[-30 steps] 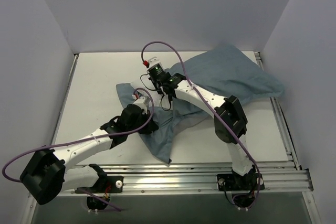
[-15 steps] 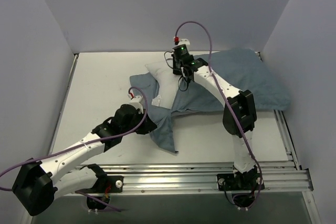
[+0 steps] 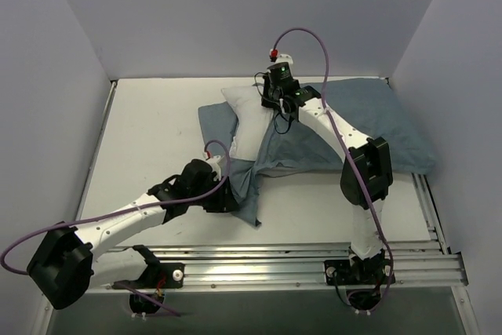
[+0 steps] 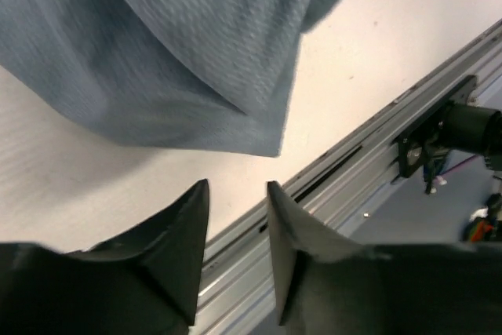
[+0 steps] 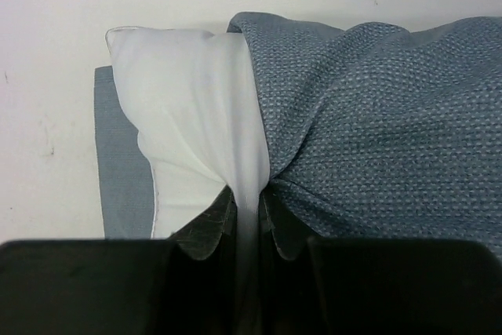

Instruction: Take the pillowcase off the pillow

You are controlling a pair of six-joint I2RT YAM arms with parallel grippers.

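The aluminium rail [image 3: 267,260] ran along the near edge of the table [image 3: 141,131]. Just beyond it the left gripper [image 4: 237,186] hung low, its fingers parted with nothing between them. Only the left wrist view showed that gap; from above, the arm's own body hid it. A loose corner of the pillowcase [image 4: 180,52] lay just past the fingertips, not touching them. Bare table lay open to the left. Farther back, the right gripper [image 5: 247,194] was pinched tight on a fold of the pillow [image 5: 196,100], plain in the right wrist view alone. The pillow's white end stuck out leftward from the pillowcase; the rest was hidden inside it. The pillowcase spread close to the table's right edge.
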